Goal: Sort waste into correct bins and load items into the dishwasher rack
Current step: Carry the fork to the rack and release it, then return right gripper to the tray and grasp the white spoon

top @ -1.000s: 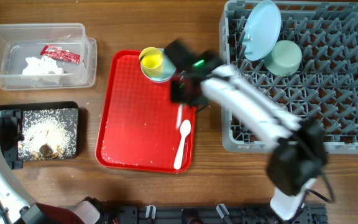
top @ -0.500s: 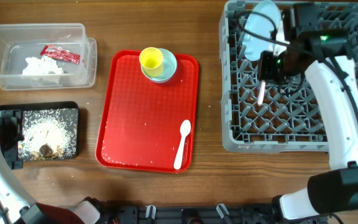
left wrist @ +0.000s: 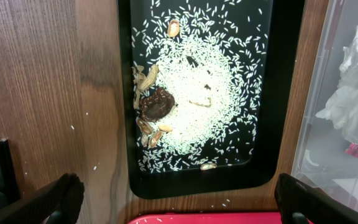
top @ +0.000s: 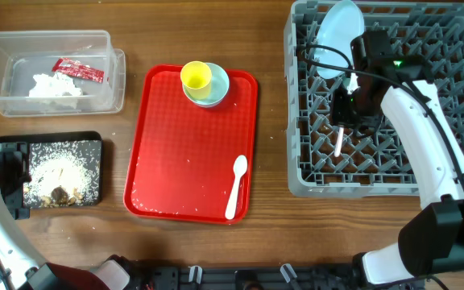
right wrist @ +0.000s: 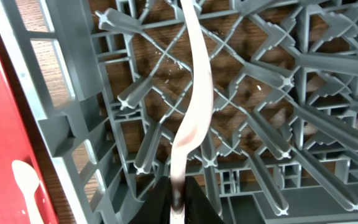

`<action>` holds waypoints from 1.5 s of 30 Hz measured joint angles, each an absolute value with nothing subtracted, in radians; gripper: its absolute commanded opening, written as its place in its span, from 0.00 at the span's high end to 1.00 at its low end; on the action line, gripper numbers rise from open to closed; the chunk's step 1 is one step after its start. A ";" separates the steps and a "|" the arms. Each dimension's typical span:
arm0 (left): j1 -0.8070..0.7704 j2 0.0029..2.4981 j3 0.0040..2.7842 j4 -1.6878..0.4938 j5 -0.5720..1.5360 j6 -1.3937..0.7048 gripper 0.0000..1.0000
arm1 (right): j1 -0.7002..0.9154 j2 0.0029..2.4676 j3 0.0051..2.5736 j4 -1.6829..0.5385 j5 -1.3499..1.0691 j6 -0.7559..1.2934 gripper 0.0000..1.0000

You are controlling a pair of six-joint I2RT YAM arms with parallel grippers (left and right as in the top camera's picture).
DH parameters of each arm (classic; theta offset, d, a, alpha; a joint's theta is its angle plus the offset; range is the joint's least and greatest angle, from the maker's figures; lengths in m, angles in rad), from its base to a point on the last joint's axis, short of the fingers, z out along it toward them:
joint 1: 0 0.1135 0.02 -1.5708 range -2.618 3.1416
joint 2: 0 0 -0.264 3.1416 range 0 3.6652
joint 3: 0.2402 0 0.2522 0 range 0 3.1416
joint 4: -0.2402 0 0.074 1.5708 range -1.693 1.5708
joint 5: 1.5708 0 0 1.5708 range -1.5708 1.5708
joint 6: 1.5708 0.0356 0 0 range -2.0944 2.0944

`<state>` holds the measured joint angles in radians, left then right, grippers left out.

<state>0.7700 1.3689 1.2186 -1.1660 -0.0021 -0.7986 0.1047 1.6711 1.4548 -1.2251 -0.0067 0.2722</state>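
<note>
You have the white knife (right wrist: 194, 93) pinched in the right end effector (right wrist: 178, 183), among the grey rack (top: 353, 187) pegs. The pale blue plate (top: 337, 36) stands on edge there. The yellow cup (top: 196, 76) sits in the light blue bowl (top: 218, 87). Tissue (top: 55, 87) and red sachet (top: 77, 71) lie in the clear tub (top: 115, 89), scraps (top: 59, 181) in the black tray (top: 95, 145).

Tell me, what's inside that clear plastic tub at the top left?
The clear tub holds a crumpled white tissue and a small red sachet. Anything beneath the tissue is covered, so I cannot tell.
</note>
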 measured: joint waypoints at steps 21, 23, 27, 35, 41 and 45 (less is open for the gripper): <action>0.770 1.369 1.219 -1.166 -0.002 -0.799 0.00 | 0.194 1.671 1.454 -1.288 -0.394 0.147 0.33; 0.770 1.369 1.219 -1.166 -0.002 -0.799 0.00 | 0.279 1.671 1.454 -1.285 -0.425 0.143 0.18; 0.770 1.369 1.219 -1.166 -0.002 -0.799 0.00 | 0.482 1.672 1.454 -1.225 -0.364 0.308 0.16; 0.770 1.369 1.219 -1.166 -0.002 -0.799 0.00 | 0.755 1.723 1.449 -1.154 -0.124 0.701 0.18; 0.770 1.369 1.219 -1.166 -0.002 -0.799 0.00 | 0.828 1.824 1.388 -1.046 -0.122 0.807 0.48; 0.770 1.369 1.219 -1.166 -0.002 -0.799 0.00 | 0.838 1.898 1.377 -1.022 -0.123 0.844 0.53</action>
